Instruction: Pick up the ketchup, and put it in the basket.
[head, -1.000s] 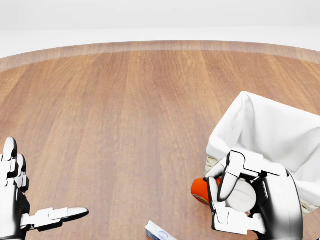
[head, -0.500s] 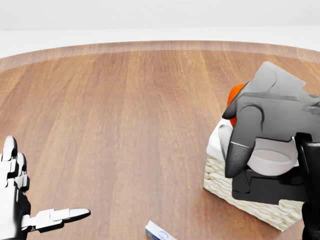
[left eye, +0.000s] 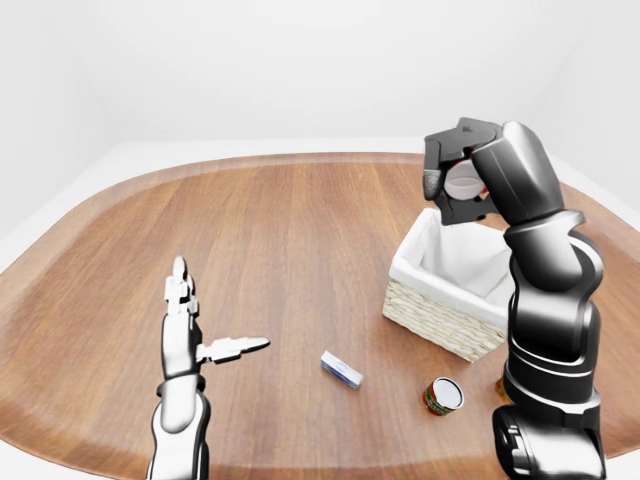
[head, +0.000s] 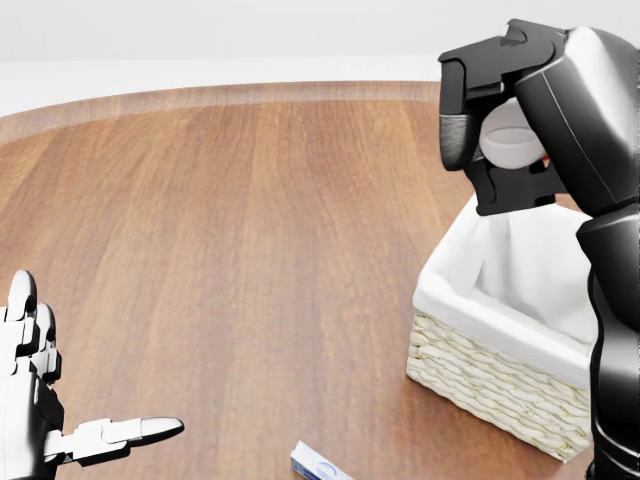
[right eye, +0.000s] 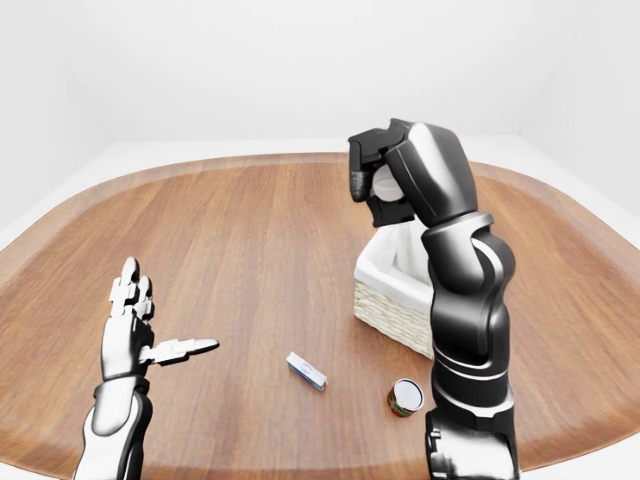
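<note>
I saw a round wooden table (left eye: 300, 230) filling the left-eye view. At its three o'clock stood a wicker basket (left eye: 440, 322) lined with white cloth. My right hand (left eye: 462, 185), raised just above the basket, had its fingers clenched round the ketchup bottle (left eye: 483, 190); only a sliver of red and its white cap showed. My left hand (left eye: 185, 335), at eight o'clock, was released, fingers spread, touching nothing. At five o'clock lay a tipped red can (left eye: 441, 396), and near it a small blue-and-white box (left eye: 341, 369).
</note>
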